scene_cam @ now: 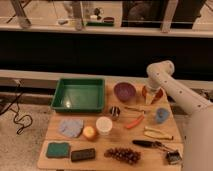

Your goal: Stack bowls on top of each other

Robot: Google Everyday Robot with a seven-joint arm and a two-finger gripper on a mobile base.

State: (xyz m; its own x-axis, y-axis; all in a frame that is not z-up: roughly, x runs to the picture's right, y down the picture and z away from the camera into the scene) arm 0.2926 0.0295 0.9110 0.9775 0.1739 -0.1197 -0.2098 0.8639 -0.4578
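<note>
Two bowls on the bench (60, 137) — one purple, one orange-red. The purple bowl (124, 91) sits upright near the far edge, round, deep, its rim open, just right of the green tray (79, 95). The orange-red bowl (151, 94) lies right of it near the far right corner, mostly hidden behind the gripper (152, 93), only slivers of its rim showing either side. The gripper is down at that bowl; whether the fingers are spread or pinched on the rim, I cannot tell.

One white cup (104, 125) stands mid-bench, one light-blue cup (161, 115) near the right edge. One orange fruit (89, 132) beside the white cup, one bunch of grapes (123, 154) at the near edge, one blue cloth (71, 127), one green sponge (58, 149), one dark block (83, 154).

Open room — a bare strip between the purple bowl and the gripper, and more bare wood between the tray and the cloth.
</note>
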